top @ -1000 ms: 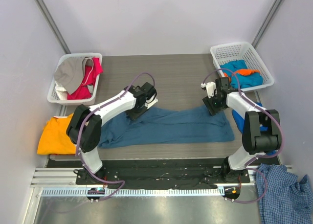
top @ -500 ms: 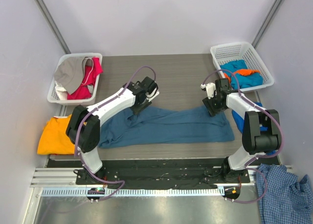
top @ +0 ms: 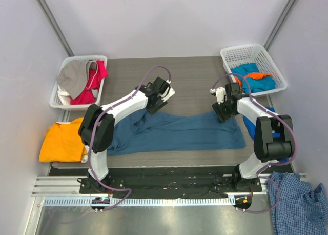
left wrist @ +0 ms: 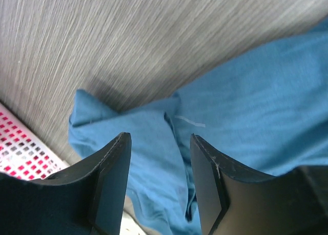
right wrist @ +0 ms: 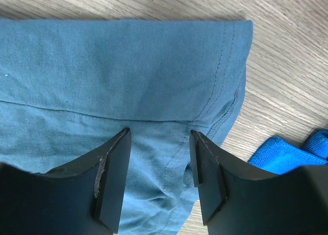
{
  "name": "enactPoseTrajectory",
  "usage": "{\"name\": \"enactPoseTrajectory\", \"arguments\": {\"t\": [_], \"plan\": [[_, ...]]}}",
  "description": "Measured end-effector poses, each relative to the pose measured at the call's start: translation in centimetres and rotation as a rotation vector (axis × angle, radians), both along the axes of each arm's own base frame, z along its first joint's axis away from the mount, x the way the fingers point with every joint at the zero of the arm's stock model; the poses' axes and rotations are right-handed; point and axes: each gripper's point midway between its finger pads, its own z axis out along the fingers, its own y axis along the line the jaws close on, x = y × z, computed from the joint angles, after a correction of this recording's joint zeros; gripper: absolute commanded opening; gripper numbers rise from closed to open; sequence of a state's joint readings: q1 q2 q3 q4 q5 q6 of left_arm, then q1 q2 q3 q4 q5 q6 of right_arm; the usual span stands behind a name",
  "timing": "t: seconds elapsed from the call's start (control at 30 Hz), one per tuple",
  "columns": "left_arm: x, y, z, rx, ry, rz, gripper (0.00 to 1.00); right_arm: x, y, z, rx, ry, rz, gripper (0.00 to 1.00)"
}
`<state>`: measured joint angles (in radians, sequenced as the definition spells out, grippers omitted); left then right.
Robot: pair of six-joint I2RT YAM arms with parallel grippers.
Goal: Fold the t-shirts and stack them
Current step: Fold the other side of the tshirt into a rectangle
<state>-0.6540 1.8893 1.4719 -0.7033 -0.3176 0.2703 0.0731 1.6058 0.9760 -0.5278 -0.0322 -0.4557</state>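
Jaws apart on both: I see the left gripper (left wrist: 159, 138) over the teal t-shirt (top: 189, 132) at ten o'clock, the right gripper (right wrist: 160, 134) at its two o'clock corner.

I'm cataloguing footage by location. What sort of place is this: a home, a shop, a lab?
Probably a lab robot cell: plain white partition walls enclose a table, robot arms bolt to a metal rail, and mesh baskets hold clothes.

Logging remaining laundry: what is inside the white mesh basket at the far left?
A grey garment lies over a red garment in the white mesh basket; a white cloth shows beneath them.
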Motion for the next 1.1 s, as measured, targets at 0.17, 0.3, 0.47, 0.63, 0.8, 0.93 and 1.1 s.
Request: {"name": "enactPoseTrajectory", "arguments": {"t": [0.17,0.3,0.47,0.63,0.8,0.93,1.1], "plan": [[0.6,0.0,-1.0,0.002,0.003,0.002,0.54,0.0,0.0,-0.1,0.000,0.000,0.002,0.56],[0.8,-0.1,-1.8,0.010,0.012,0.002,0.53,-0.2,0.1,-0.2,0.000,0.003,0.003,0.56],[1.2,0.0,-2.6,0.025,0.017,-0.004,0.52,-0.2,0.1,-0.3,0.000,0.004,0.003,0.56],[1.8,0.4,-2.7,0.024,0.008,0.008,0.48,-0.3,0.1,-0.3,0.000,0.003,0.003,0.56],[2.3,1.2,-3.1,0.028,0.011,0.026,0.41,-0.4,0.1,-0.5,0.000,0.006,0.003,0.56],[2.5,1.6,-3.2,0.030,0.013,0.035,0.22,-0.5,0.1,-0.5,0.000,0.006,0.003,0.56],[2.7,1.9,-3.3,0.034,0.010,0.032,0.19,-0.5,0.1,-0.5,-0.001,0.006,0.003,0.56]]}}
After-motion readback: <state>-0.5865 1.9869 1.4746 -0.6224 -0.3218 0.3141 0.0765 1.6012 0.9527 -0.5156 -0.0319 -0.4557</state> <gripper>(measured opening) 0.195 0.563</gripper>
